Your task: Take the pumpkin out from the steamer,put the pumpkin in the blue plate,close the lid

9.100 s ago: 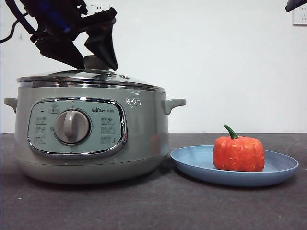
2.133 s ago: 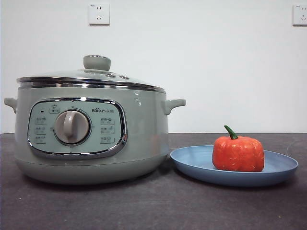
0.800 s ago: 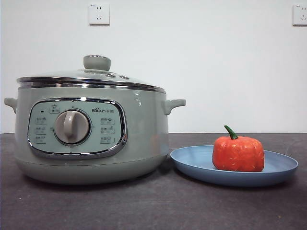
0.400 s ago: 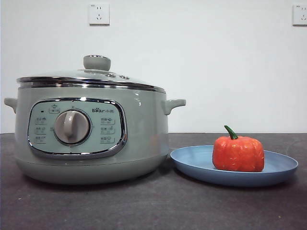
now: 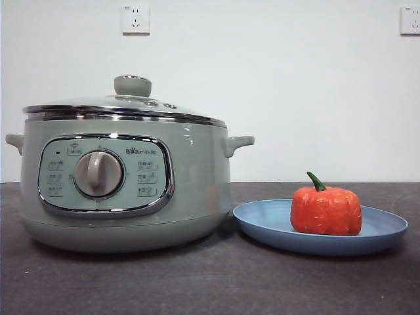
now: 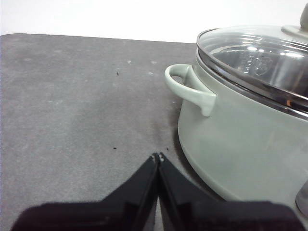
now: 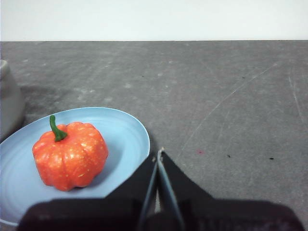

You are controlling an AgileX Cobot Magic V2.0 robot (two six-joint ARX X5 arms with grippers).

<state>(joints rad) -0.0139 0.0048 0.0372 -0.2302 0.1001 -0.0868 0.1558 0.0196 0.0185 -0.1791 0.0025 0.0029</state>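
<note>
The pale green steamer point(image 5: 125, 184) stands at the left with the glass lid point(image 5: 125, 105) closed on it, green knob on top. It also shows in the left wrist view point(image 6: 240, 125) with its lid point(image 6: 260, 62) on. The orange pumpkin point(image 5: 326, 209) sits upright in the blue plate point(image 5: 262, 226) to the steamer's right; both show in the right wrist view, pumpkin point(image 7: 70, 155) on plate point(image 7: 125, 130). My left gripper point(image 6: 158, 157) is shut and empty, low beside the steamer's side handle point(image 6: 188, 89). My right gripper point(image 7: 159, 153) is shut and empty beside the plate's rim.
The dark grey table point(image 5: 210, 282) runs to a white wall with two sockets point(image 5: 135, 18). Neither arm shows in the front view. Open table surface lies beside the steamer point(image 6: 72, 106) and beyond the plate point(image 7: 231, 96).
Ten seconds ago an arm's gripper was at the lid's knob; it has since drawn away out of the front view. Over the last seconds nothing has moved.
</note>
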